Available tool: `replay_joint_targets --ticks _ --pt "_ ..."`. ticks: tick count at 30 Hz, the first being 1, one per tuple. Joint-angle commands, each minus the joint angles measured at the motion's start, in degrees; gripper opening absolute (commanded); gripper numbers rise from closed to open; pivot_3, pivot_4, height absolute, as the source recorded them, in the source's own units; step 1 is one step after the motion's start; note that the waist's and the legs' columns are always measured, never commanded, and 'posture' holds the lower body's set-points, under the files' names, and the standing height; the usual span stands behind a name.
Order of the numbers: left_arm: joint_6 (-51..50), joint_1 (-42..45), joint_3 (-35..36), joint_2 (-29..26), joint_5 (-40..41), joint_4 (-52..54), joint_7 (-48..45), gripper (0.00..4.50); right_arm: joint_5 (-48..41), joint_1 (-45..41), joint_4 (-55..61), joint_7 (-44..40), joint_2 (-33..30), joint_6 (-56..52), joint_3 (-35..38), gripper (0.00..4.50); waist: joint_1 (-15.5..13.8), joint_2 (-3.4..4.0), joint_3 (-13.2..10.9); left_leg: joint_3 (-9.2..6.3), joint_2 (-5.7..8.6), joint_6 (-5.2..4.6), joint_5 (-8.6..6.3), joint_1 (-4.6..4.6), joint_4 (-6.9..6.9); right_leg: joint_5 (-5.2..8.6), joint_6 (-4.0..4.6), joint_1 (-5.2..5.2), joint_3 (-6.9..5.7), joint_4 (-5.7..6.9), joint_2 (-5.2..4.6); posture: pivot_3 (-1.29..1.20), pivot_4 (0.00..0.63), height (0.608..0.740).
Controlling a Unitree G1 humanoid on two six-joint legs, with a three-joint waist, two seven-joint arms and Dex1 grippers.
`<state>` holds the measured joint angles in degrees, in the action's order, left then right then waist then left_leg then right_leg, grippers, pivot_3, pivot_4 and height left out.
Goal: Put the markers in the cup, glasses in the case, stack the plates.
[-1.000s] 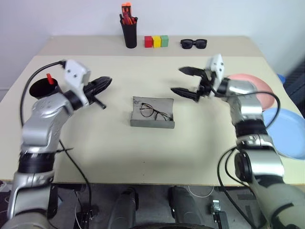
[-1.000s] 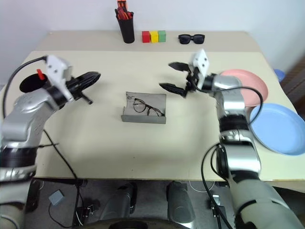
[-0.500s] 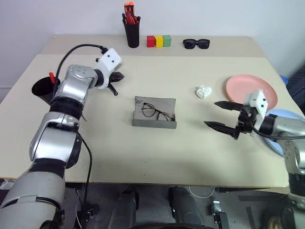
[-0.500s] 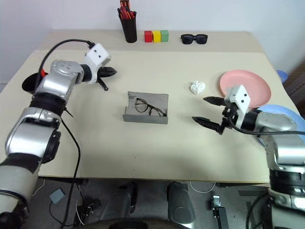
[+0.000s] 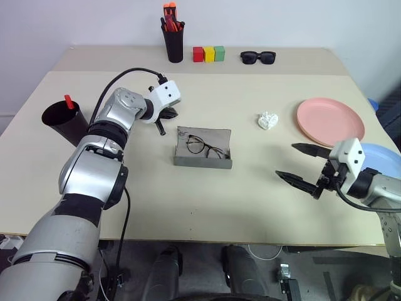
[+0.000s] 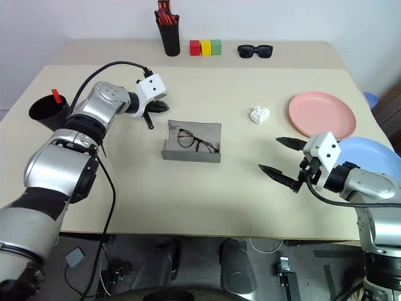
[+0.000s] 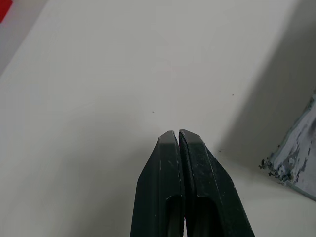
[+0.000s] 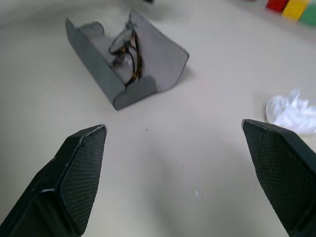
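Wire-rimmed eyeglasses (image 5: 204, 148) lie in the open grey hard-shell case (image 5: 202, 157) mid-bench, so the left pincer (image 5: 164, 118), pressed together just beside its lid, looks set to nudge it, while the right pincer (image 5: 305, 167) hangs spread, empty.

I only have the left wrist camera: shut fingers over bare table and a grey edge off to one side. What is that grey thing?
Observer: It is the case, lying open, with the glasses inside. The left gripper is near the case's far left corner.
Operator: Where is the other gripper?
Observer: The right gripper is wide open and holds nothing. It is over the table, between the case and the blue plate.
Operator: Are the plates stacked?
Observer: No. The pink plate lies beside the blue plate, not on it.
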<state>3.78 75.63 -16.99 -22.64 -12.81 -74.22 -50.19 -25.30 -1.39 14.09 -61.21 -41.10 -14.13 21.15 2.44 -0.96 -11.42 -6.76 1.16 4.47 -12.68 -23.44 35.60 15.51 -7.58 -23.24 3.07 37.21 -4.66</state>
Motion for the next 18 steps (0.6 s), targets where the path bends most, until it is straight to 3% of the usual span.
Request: replay_joint_targets --ticks 1,13,18 --pt "1.4 2.1 1.0 -0.1 -1.0 0.0 0.2 0.05 -2.1 1.5 -2.6 -4.1 -0.4 5.9 1.9 4.50 0.0 -0.01 0.0 0.00 0.00 0.00 0.00 0.00 0.01 0.00 -0.01 0.02 0.00 0.00 0.00 0.00 0.150 0.740" --pt "1.5 0.9 1.4 0.2 -2.3 -0.7 -1.1 0.05 -3.9 2.6 -3.7 -8.3 -2.6 7.9 -0.4 4.50 0.0 -0.01 0.0 0.00 0.00 0.00 0.00 0.01 0.06 -0.01 -0.02 0.04 0.00 0.03 0.00 0.00 0.150 0.740" --pt "2.1 -0.8 1.0 0.8 -2.2 0.0 -10.0 0.05 -3.0 2.6 -4.1 -7.8 -1.9 9.0 -1.8 4.50 0.0 -0.01 0.0 0.00 0.00 0.00 0.00 0.01 0.06 -0.01 -0.02 0.04 0.00 0.03 0.00 0.00 0.150 0.740"
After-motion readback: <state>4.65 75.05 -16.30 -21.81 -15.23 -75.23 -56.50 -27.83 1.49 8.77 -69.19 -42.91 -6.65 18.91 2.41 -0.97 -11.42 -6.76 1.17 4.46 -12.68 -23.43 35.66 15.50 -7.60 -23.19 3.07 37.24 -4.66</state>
